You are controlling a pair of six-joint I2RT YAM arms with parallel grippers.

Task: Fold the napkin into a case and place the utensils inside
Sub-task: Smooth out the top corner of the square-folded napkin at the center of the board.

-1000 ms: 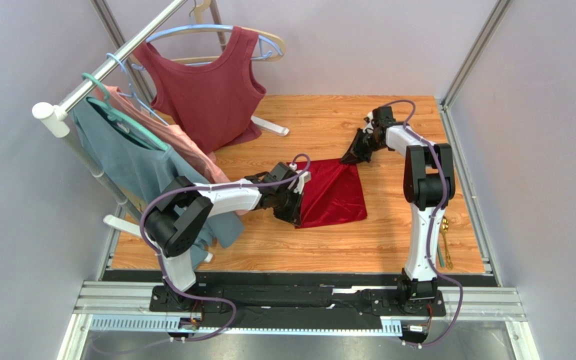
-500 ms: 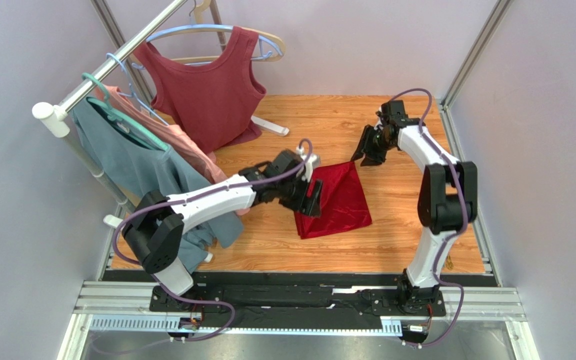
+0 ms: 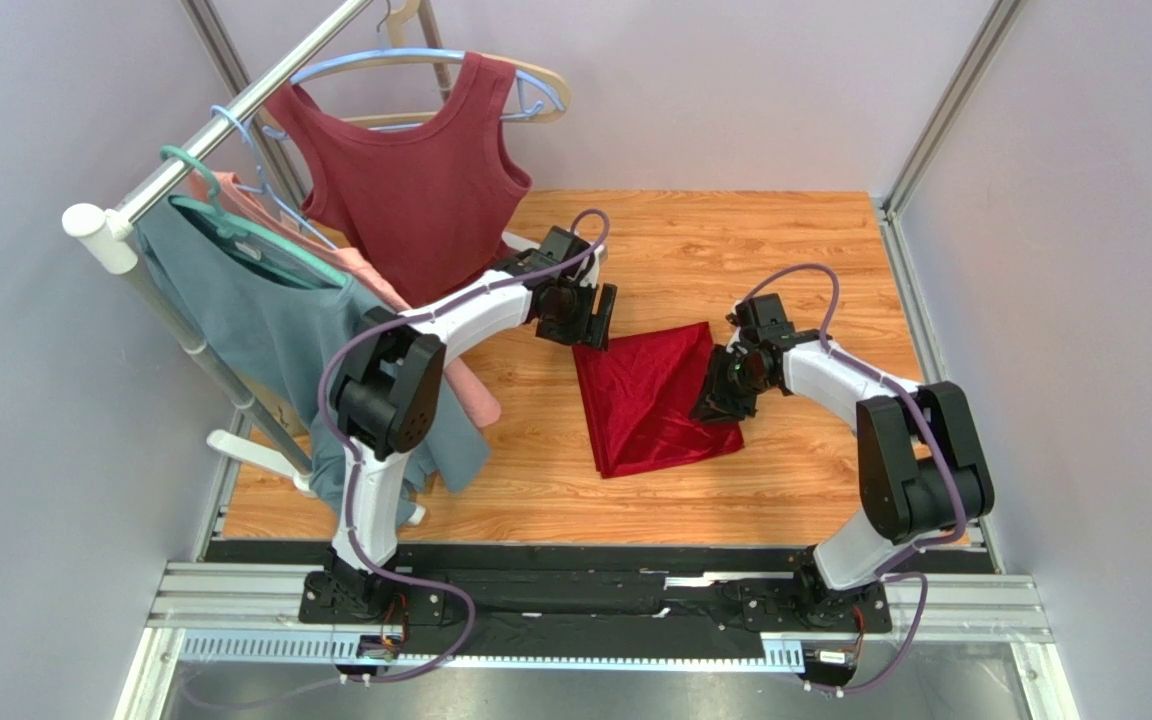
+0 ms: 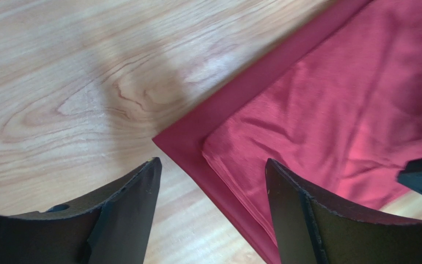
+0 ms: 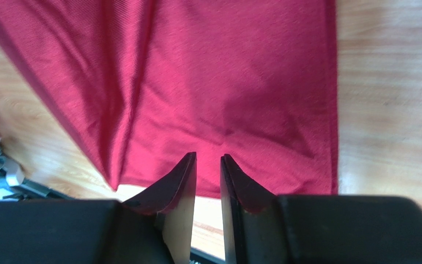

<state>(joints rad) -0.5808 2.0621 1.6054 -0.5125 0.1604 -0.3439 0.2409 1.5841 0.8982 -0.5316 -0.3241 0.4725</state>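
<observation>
Left gripper (image 4: 212, 163): jaws spread wide, nothing held. The two dark fingers (image 4: 125, 214) straddle the napkin's (image 4: 329, 121) far-left corner from above; contact with the cloth cannot be told. At that corner two layers show, the lower one sticking out as a darker band past the edge of the upper one. Right gripper (image 5: 206, 159): jaws drawn close, only a narrow slit between them, no cloth seen in the slit. Its tips sit over the napkin's near right part, low to the cloth; whether they touch it cannot be told. The napkin lies flat and folded on the wooden table (image 3: 778, 240) near its middle, between the two grippers, a crease running slantwise across it in the top view. The left arm reaches in from the left side and the right arm bends in from the right. At far left stands a clothes rack (image 3: 207, 135) carrying a maroon sleeveless top (image 3: 409, 180) and a teal shirt (image 3: 244, 323), both well apart from the napkin.
</observation>
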